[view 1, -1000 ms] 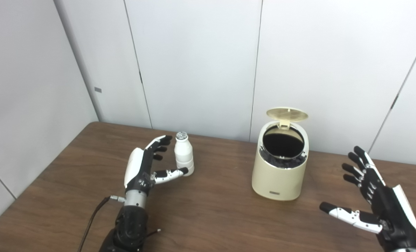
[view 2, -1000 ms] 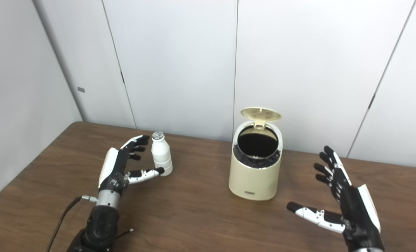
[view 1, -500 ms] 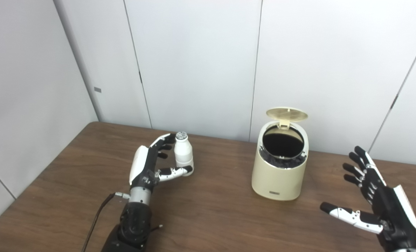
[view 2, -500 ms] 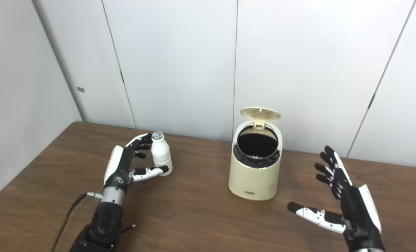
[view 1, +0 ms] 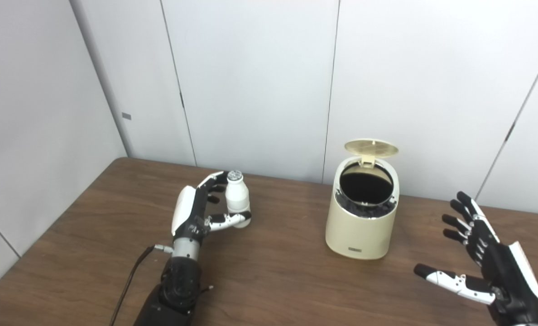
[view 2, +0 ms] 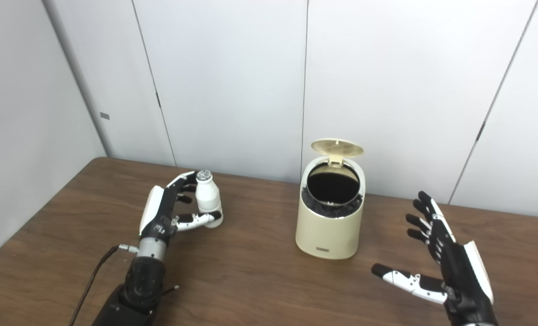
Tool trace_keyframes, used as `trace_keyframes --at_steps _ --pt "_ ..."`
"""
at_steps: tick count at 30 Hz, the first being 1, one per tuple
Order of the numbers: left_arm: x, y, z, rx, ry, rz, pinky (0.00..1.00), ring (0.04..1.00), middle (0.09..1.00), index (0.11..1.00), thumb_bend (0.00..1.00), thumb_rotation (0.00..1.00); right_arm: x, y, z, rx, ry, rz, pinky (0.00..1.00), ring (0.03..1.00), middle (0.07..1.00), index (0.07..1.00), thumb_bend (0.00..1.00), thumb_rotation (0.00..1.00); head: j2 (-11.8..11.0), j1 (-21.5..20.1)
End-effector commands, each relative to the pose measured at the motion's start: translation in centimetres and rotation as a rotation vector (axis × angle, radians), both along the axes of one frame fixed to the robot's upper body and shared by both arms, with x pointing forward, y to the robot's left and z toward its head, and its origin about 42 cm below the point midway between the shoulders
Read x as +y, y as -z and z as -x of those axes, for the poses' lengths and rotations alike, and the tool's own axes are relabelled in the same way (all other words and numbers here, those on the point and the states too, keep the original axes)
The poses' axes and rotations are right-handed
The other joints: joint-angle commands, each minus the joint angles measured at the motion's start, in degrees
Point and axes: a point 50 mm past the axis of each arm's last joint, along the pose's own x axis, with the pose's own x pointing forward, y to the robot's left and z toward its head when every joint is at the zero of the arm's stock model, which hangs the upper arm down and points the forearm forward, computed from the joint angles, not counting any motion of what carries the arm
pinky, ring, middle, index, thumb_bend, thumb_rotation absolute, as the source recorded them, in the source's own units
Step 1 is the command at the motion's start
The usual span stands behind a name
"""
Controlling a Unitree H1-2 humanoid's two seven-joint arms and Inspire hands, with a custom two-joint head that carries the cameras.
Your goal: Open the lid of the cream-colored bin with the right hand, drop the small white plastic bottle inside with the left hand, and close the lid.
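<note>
The small white plastic bottle [view 1: 237, 199] stands upright on the brown table [view 1: 273, 276], left of the bin. My left hand [view 1: 196, 208] cups it from the left: fingers lie along its far side and the thumb crosses its lower front. The fingers are still fairly straight and the bottle rests on the table. The cream-colored bin [view 1: 361, 222] stands mid-table with its round lid [view 1: 371, 146] flipped up at the back and a dark opening [view 1: 365, 185] showing. My right hand [view 1: 486, 262] hovers open to the bin's right, fingers spread, holding nothing.
Grey wall panels [view 1: 251, 81] rise close behind the table's far edge. A thin black cable [view 1: 128, 280] trails from my left wrist toward the front edge. Bare tabletop lies between the bottle and the bin.
My left hand has slid forward and right until it wraps around the bottle, and its thumb has moved with it across the lower front. The right hand has stayed in place. Bin and lid are unchanged.
</note>
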Motion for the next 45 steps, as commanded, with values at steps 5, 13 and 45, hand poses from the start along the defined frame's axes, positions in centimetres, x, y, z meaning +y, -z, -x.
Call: trace_keyframes --at_steps 5,13,45 --pt "-0.5 -2.3 -1.6 -0.110 -0.009 0.044 0.63 0.734 0.766 0.781 0.80 0.08 0.0 -1.8 0.0 -0.087 0.007 0.001 0.81 0.865 0.936 0.950 0.61 0.00 0.1 0.1" --pt "-1.0 -1.8 -1.7 -0.134 -0.014 0.081 0.61 0.718 0.754 0.773 0.77 0.06 0.0 -1.7 0.0 -0.090 0.006 0.003 0.79 0.863 0.938 0.952 0.60 0.00 0.5 0.0" --pt "-0.9 -1.3 -1.3 -0.214 -0.037 0.081 0.37 0.415 0.478 0.521 0.50 0.00 -0.4 -1.5 -0.2 -0.076 -0.001 -0.010 0.84 0.872 0.950 0.965 0.60 0.00 1.0 -0.2"
